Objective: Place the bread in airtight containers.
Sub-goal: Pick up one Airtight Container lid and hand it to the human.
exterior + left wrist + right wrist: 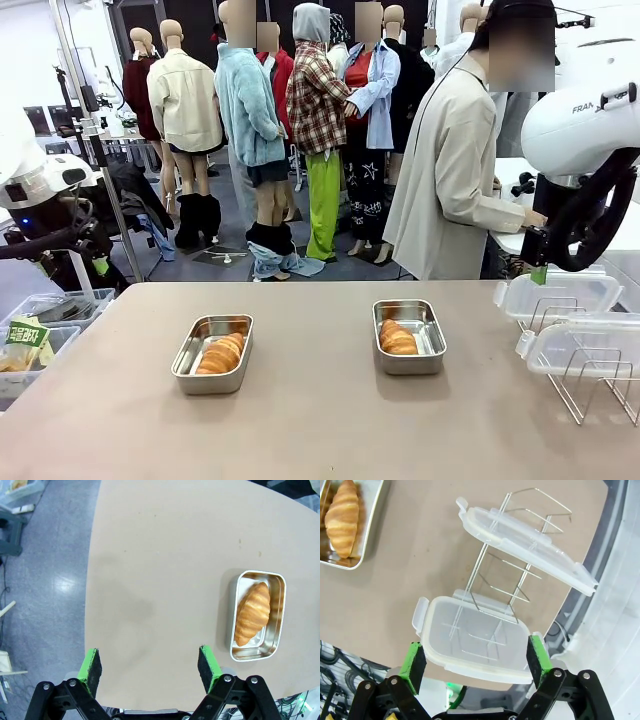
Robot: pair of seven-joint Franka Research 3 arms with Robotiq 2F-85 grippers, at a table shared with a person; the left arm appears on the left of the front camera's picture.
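**Both rolls in open trays, lids parked on the rack**

Tan table. A person in a pale coat stands at its far side, turned away toward the right.

Two steel containers sit uncovered mid-table, well apart. The left container holds the left roll, lying along its length. The right container holds the right roll, which sits against the tray's left side.

At the table's right edge a wire rack carries two translucent lids, the far lid and the near lid. The near lid and the rack are cut off by the picture's right edge.

My left gripper: fingers spread wide, nothing between them. I hang over bare table near its rim, with grey floor beyond. The left container lies off to one side, clear of my pads. I am well above the table.

My right gripper: fingers spread wide too, gripping nothing. The near lid lies below, lined up between them; the pads do not touch it. Through the lid the rack wires show only as faint lines. The far lid leans tilted on the rack's upper wires.

In my right wrist view the right container is cut off at the corner, so only one end of the tray and part of its roll can be made out.
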